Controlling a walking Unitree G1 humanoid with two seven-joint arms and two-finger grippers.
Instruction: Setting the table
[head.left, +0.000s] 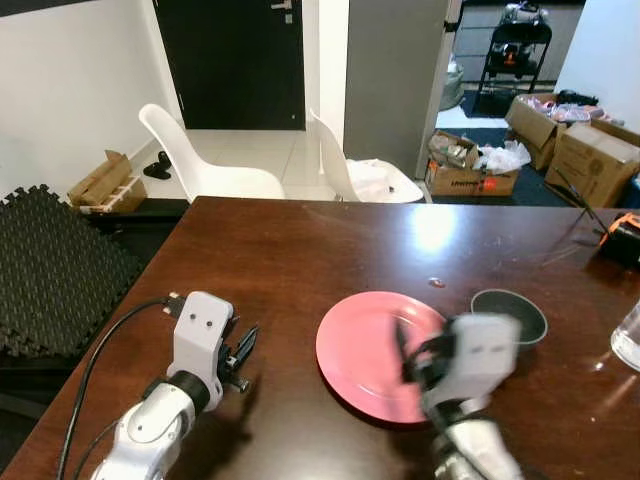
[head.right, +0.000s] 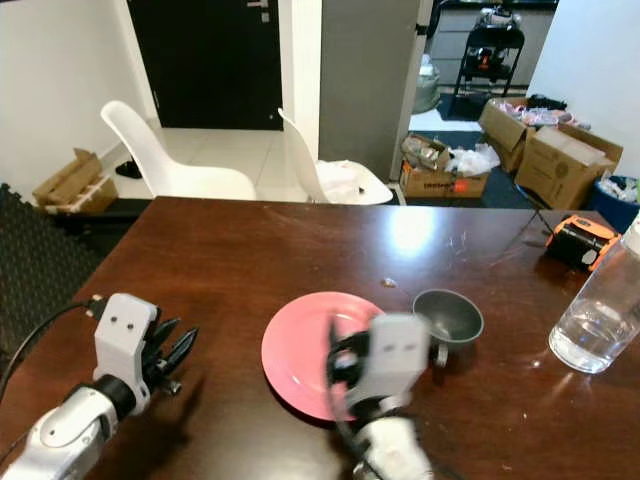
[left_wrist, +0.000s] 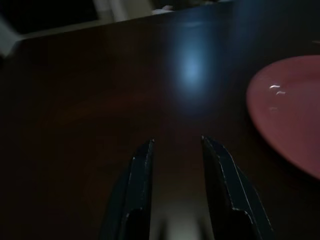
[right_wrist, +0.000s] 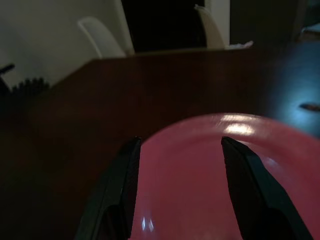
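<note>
Dark brown table (head.left: 300, 250) fills the foreground, with two white chairs (head.left: 205, 165) at its far edge and cardboard boxes (head.left: 575, 150) beyond. Near the robot lies a pink plate (head.left: 365, 350), a small grey cup (head.right: 450, 315) just beside it. Further right stand a water bottle (head.right: 600, 315) and an orange-black device (head.right: 580, 240). Over the plate, the right gripper (right_wrist: 180, 145) holds its fingers parted, grasping nothing. Left of the plate, the left gripper (left_wrist: 177, 145) hovers, also parted and empty.
</note>
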